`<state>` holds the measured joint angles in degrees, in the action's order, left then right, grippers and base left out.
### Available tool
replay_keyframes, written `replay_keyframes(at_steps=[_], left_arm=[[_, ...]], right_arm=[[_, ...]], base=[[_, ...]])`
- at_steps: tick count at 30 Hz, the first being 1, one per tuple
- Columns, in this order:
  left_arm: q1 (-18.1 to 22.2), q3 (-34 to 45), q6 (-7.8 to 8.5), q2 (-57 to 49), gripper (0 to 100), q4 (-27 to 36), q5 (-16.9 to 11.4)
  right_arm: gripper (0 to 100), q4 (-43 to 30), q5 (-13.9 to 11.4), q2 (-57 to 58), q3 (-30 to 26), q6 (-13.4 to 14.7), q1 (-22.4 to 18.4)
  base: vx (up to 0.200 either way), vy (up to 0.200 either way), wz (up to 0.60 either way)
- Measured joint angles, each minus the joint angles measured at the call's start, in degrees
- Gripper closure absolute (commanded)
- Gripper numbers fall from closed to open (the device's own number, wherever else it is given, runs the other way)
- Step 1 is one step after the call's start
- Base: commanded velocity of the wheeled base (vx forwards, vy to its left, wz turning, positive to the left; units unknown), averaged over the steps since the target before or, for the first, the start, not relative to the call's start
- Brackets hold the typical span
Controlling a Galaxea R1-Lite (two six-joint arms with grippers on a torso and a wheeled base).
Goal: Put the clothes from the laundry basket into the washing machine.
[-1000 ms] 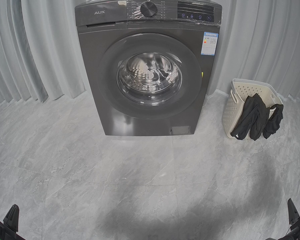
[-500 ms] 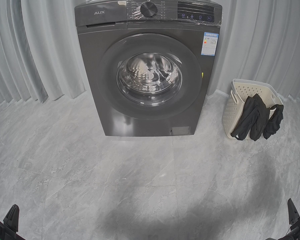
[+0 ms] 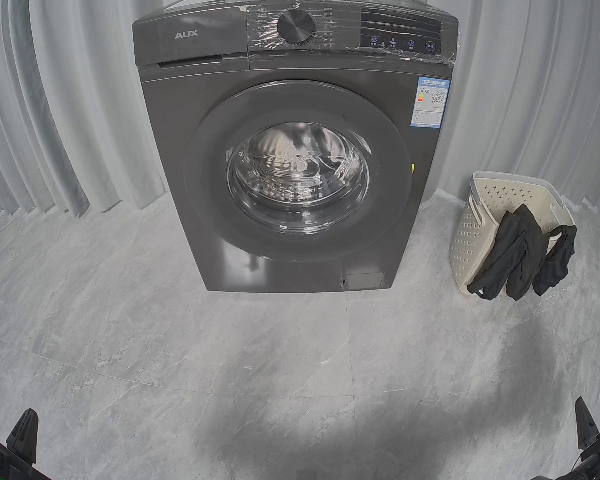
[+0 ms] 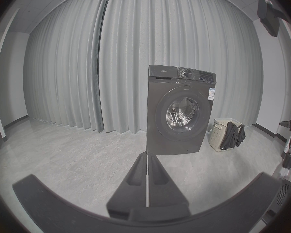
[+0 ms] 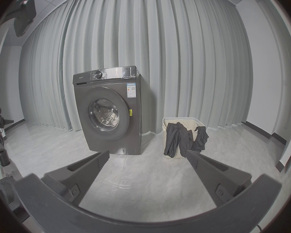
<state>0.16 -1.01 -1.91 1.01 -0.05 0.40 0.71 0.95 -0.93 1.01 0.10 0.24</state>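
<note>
Approach step: dark clothes hung over the laundry basket beside the washing machine. Your left gripper was together, right gripper apart. Its closed door likely needed opening next.

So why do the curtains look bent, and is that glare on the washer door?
Head view: yes, bright reflections on the door glass of the washing machine and the film over its control panel. Left wrist view: a wide lens bows the curtains outward and blackens the corners. Right wrist view: same bowing, walls curve too.
</note>
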Motion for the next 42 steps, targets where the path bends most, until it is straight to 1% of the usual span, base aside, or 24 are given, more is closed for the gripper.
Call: replay_keyframes(at_steps=[11,26,42], left_arm=[[-0.02,0.00,0.06,0.00,100,-0.02,0.00],[0.00,0.00,0.26,0.02,100,-0.02,0.02],[0.00,0.00,0.26,0.00,100,0.05,0.11]], right_arm=[[0,-0.05,0.05,0.00,0.00,0.00,0.00],[0,-0.02,-0.02,0.00,0.00,0.00,0.00],[0,-0.02,-0.06,0.00,0.00,-0.02,0.00]], base=[[0.200,0.000,0.00],[0.000,0.000,0.00],[0.000,-0.200,0.00]])
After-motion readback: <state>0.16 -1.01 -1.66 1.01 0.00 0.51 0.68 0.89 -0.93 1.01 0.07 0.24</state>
